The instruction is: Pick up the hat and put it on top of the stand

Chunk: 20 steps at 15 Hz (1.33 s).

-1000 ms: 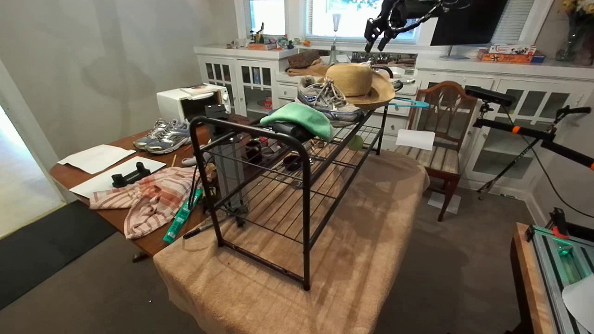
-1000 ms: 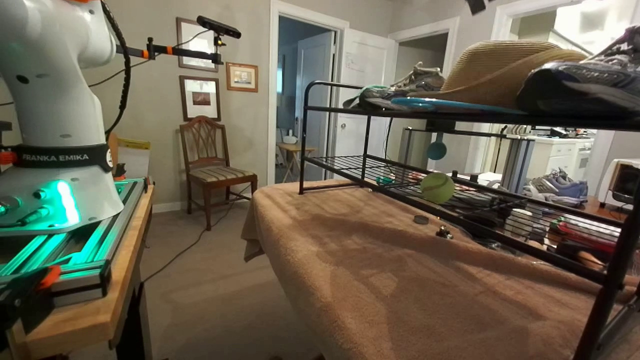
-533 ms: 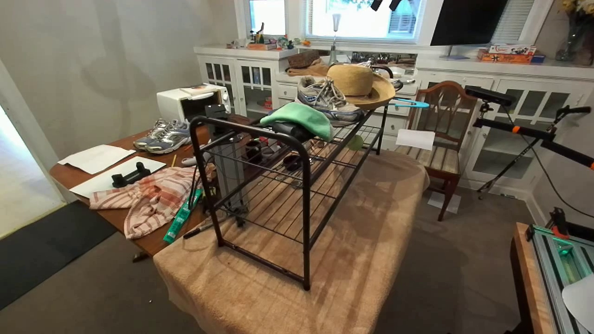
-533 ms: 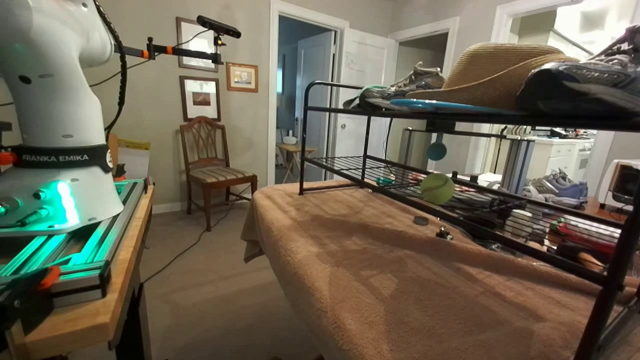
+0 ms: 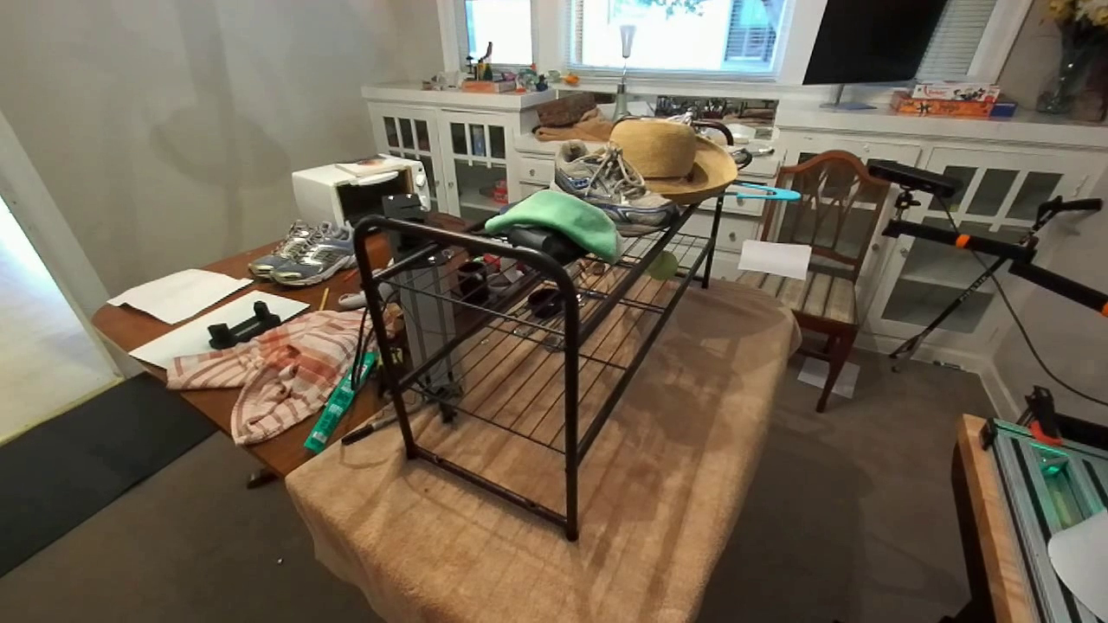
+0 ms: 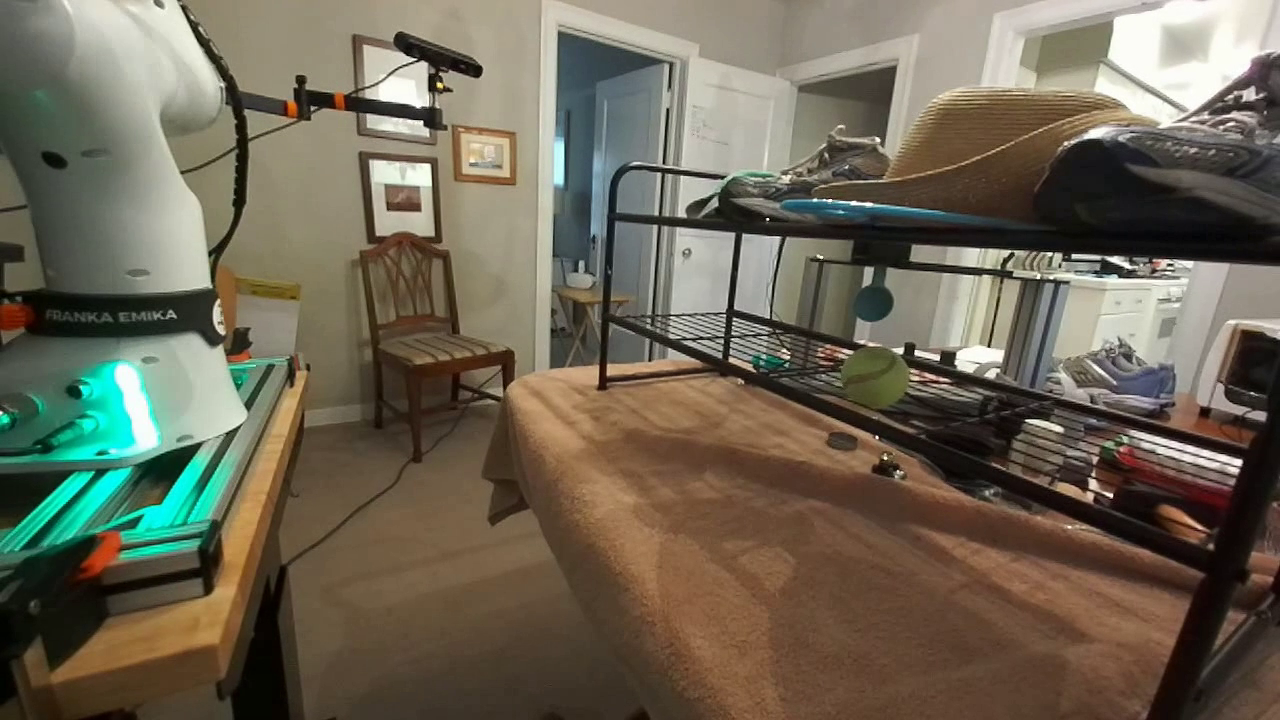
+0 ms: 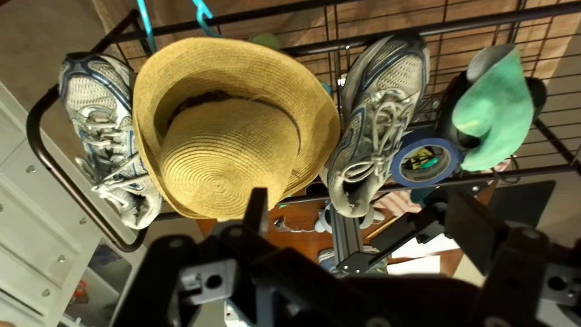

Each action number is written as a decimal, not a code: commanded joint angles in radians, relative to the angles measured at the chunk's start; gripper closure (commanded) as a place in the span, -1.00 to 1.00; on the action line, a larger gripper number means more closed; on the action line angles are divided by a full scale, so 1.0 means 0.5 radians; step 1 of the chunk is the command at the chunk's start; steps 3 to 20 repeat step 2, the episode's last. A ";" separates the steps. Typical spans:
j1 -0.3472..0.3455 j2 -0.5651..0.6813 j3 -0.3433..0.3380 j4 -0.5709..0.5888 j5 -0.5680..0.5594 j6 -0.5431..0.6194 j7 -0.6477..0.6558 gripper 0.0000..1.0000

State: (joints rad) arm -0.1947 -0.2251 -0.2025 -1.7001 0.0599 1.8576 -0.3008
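The hat (image 5: 653,149) is tan straw with a domed crown and a curled wide brim. It rests on the top tier of the stand (image 5: 571,389), a long black thin-bar rack on a towel-covered table. The hat (image 6: 990,140) leans by a grey shoe in an exterior view. In the wrist view the hat (image 7: 222,154) lies crown toward the camera, and a rail of the stand (image 7: 476,22) shows. My gripper (image 7: 356,200) is open and empty, fingers wide apart, above the rack. One fingertip overlaps the crown's edge in the picture. The gripper is out of both exterior views.
Grey shoes (image 7: 102,131) (image 7: 379,118) lie on both sides of the hat. A green rounded item (image 7: 494,113) and a blue tape roll (image 7: 397,165) are farther along the tier. A turquoise hanger (image 6: 870,211) lies by the brim. A tennis ball (image 6: 875,378) sits on the lower tier.
My gripper has risen from above the hat and left both exterior views. The hat has settled slightly and then lies still on the stand.
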 commanded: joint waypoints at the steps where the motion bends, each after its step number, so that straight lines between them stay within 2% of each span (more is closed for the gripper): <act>1: 0.033 -0.012 -0.030 0.010 0.003 -0.033 -0.008 -1.00; 20: 0.034 -0.020 -0.032 0.010 0.008 -0.042 -0.019 -1.00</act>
